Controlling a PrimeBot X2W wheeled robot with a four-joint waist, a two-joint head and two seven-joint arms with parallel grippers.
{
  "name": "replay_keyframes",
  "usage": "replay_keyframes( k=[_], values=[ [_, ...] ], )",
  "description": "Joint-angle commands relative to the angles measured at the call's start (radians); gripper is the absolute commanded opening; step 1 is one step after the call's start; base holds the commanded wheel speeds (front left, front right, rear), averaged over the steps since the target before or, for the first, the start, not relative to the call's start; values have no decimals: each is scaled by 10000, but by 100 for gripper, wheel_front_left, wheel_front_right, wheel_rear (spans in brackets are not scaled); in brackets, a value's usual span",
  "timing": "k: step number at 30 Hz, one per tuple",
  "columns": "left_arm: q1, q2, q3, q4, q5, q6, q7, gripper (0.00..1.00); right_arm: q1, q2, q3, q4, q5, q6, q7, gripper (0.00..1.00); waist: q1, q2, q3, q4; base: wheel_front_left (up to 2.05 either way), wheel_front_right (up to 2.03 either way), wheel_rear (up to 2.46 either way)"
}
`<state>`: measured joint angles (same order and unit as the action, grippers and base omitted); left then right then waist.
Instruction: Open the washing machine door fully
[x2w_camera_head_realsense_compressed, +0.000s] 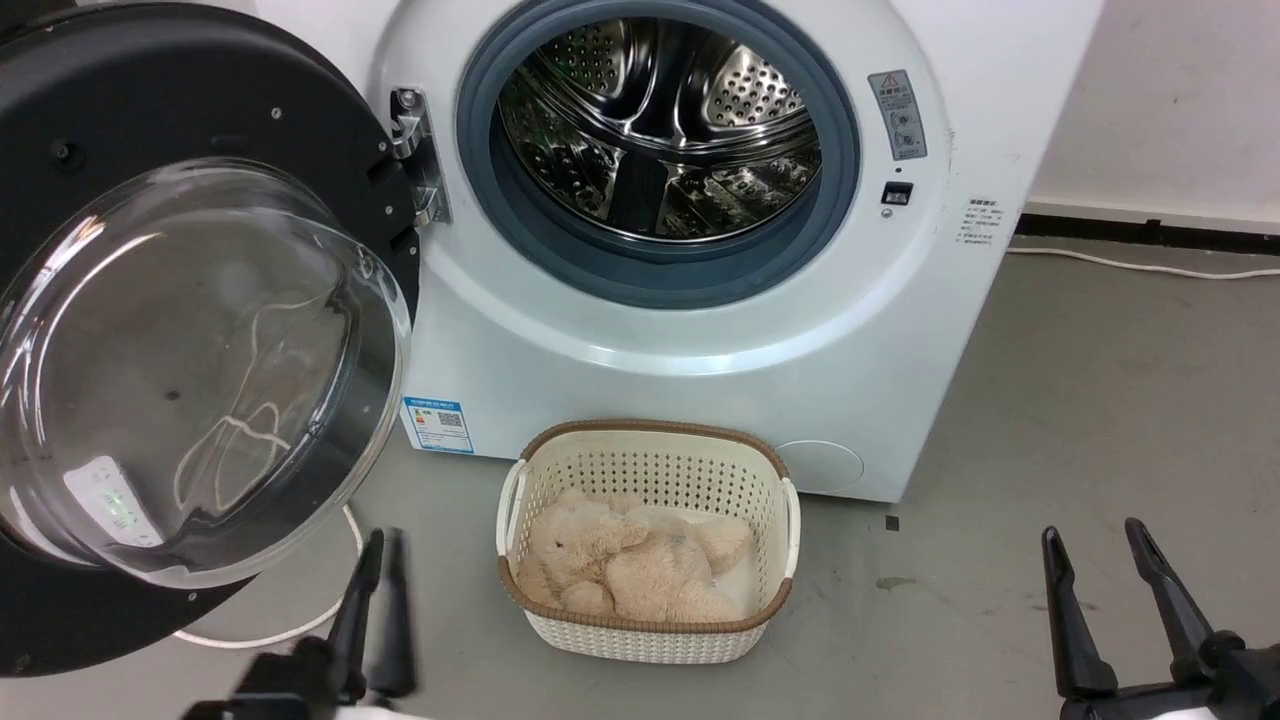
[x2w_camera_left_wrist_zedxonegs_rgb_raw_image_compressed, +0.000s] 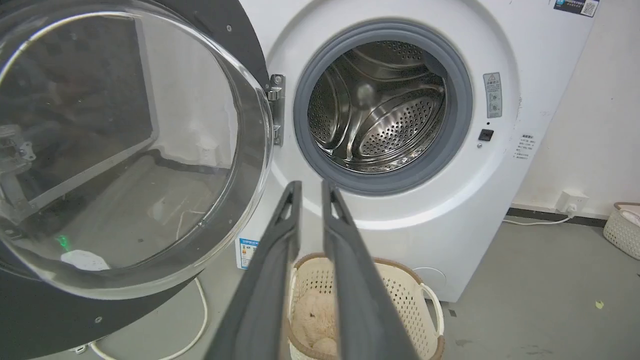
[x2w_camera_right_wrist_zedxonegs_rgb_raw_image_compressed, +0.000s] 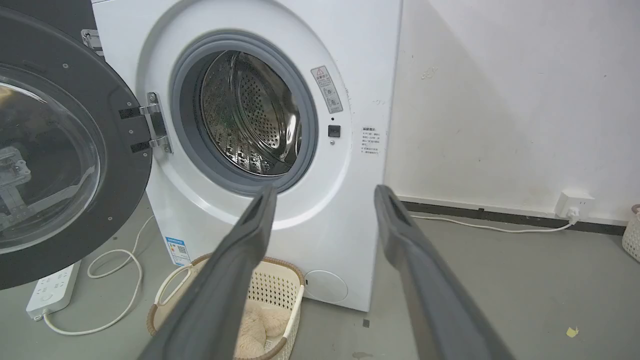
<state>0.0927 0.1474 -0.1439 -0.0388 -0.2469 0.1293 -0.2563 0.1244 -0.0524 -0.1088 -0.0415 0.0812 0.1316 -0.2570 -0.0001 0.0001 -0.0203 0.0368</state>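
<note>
Left of the drum mouth (x2w_camera_head_realsense_compressed: 660, 130), the washing machine door (x2w_camera_head_realsense_compressed: 190, 370) hangs swung wide off the washing machine (x2w_camera_head_realsense_compressed: 700, 330), inner face outward. Left gripper (x2w_camera_head_realsense_compressed: 386, 540) sits low beside its lower rim, jaws nearly closed, empty. Right gripper (x2w_camera_head_realsense_compressed: 1090, 532) has jaws spread (idle, well apart). Any last swing: nudge the rim, not the glass.

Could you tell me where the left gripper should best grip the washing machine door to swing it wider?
Pinch the black rim of the washing machine door low down, far from the hinge, bringing the left gripper up from below. The rim there offers an edge and leverage; the bulging glass bowl is smooth and rounded, so fingers would likely slip.
</note>
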Motion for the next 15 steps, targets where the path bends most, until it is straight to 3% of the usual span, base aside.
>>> replay_keyframes(
  k=[1,15],
  values=[
    [204,-110,-93,39,208,-14,-54,100,175,22,-5,-66,96,-9,-46,100,1,-1,-4,-3,0,0,0],
    [73,-339,-99,865,715,-36,-54,100,250,22,145,54,96,-9,-47,100,1,-1,6,-82,0,0,0]
  ],
)
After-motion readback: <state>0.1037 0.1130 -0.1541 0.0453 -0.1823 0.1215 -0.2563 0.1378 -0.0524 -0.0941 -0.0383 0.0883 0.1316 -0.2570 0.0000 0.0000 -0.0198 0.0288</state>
